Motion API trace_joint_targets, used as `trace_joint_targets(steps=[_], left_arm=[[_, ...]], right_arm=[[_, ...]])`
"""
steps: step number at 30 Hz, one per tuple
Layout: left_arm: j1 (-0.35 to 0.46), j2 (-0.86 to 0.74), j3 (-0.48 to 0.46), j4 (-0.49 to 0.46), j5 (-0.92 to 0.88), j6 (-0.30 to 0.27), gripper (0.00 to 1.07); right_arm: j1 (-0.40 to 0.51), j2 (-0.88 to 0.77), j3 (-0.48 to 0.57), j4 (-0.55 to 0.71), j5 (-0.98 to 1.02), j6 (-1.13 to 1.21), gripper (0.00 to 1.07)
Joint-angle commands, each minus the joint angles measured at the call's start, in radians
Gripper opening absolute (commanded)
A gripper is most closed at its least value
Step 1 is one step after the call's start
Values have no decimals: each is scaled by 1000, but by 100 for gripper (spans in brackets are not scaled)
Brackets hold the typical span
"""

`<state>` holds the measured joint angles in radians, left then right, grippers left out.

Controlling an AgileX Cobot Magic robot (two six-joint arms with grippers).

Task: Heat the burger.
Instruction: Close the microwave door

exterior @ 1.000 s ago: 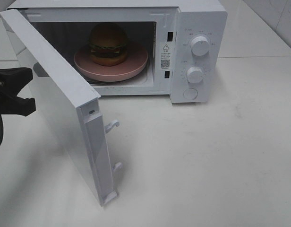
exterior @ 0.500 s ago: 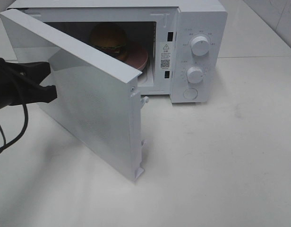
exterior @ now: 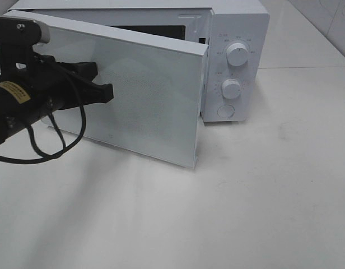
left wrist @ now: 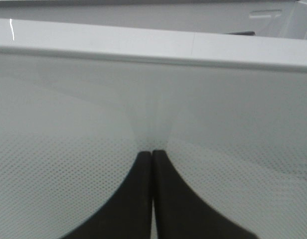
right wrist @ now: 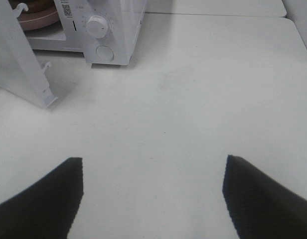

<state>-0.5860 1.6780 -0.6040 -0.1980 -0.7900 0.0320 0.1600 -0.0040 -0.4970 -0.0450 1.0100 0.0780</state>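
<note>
White bench (exterior: 262,196), faintly scuffed, carries a white microwave (exterior: 239,33) at its far side. The control panel shows an upper knob (exterior: 237,54), a lower knob (exterior: 231,88) and a round button (exterior: 225,111) below them.

Door (exterior: 155,106): partly ajar, hinged on the left of the high view, with its free edge a short way out from the control panel. Its outer face is white with a fine dotted mesh. Two white latch hooks (right wrist: 46,64) project from the free edge.

Left hand (exterior: 107,93): clenched, with nothing between the fingers (left wrist: 138,189). The two black tips lie together and press flat against the door's outer face, on its mesh area below the top rim. A black cable (exterior: 55,151) loops beneath the arm.

Right hand (right wrist: 152,160): released. The fingers stand wide apart with nothing between them, and the hand hovers over the bench, well apart from the microwave. It does not appear in the high view.

Burger (right wrist: 38,5): inside the microwave cavity, on the pink plate (right wrist: 41,19). The door hides it entirely in the high view. In the right wrist view only a dark brown sliver shows above the plate rim, past the door's edge — too little to confirm its layers.
</note>
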Motion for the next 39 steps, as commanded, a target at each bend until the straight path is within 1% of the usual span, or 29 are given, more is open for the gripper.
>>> trace_joint_targets(steps=[1, 3, 5, 7, 8, 9, 10, 11, 13, 14, 15, 16, 18, 19, 21, 23, 27, 28, 31, 32, 35, 37, 38, 39], left_arm=[[-26, 21, -38, -61, -10, 34, 0], [-49, 54, -82, -93, -8, 49, 0], [-55, 65, -97, -103, -8, 55, 0], [-72, 91, -143, -145, -6, 77, 0], [-72, 91, -143, -145, -6, 77, 0], [-84, 110, -174, -176, -2, 99, 0], [-84, 110, -174, -176, -2, 99, 0], [-92, 130, -204, -193, 10, 119, 0], [-96, 137, -216, -201, 18, 126, 0], [-100, 156, -246, -216, 22, 136, 0], [-100, 156, -246, -216, 22, 136, 0], [-100, 173, -277, -218, 35, 135, 0], [-100, 184, -289, -223, 43, 135, 0], [-100, 203, -320, -238, 51, 136, 0], [-100, 209, -331, -245, 55, 136, 0], [-100, 231, -374, -264, 78, 142, 0], [-100, 249, -404, -274, 83, 153, 0], [-100, 260, -423, -280, 87, 164, 0], [-100, 278, -455, -299, 89, 168, 0], [-100, 291, -482, -314, 92, 168, 0], [-100, 298, -493, -319, 96, 168, 0], [-100, 317, -520, -329, 96, 183, 0], [-100, 327, -535, -342, 100, 209, 0], [-100, 327, -535, -342, 100, 209, 0]], right_arm=[[-8, -29, 1, 4, -13, 1, 76], [-8, -29, 1, 4, -13, 1, 76], [-8, -29, 1, 4, -13, 1, 76], [-8, -29, 1, 4, -13, 1, 76], [-8, -29, 1, 4, -13, 1, 76], [-8, -29, 1, 4, -13, 1, 76], [-8, -29, 1, 4, -13, 1, 76], [-8, -29, 1, 4, -13, 1, 76], [-8, -29, 1, 4, -13, 1, 76], [-8, -29, 1, 4, -13, 1, 76], [-8, -29, 1, 4, -13, 1, 76], [-8, -29, 1, 4, -13, 1, 76], [-8, -29, 1, 4, -13, 1, 76], [-8, -29, 1, 4, -13, 1, 76], [-8, -29, 1, 4, -13, 1, 76], [-8, -29, 1, 4, -13, 1, 76], [-8, -29, 1, 4, -13, 1, 76], [-8, -29, 1, 4, -13, 1, 76], [-8, -29, 1, 4, -13, 1, 76], [-8, -29, 1, 4, -13, 1, 76], [-8, -29, 1, 4, -13, 1, 76], [-8, -29, 1, 4, -13, 1, 76], [-8, -29, 1, 4, -13, 1, 76], [-8, -29, 1, 4, -13, 1, 76]])
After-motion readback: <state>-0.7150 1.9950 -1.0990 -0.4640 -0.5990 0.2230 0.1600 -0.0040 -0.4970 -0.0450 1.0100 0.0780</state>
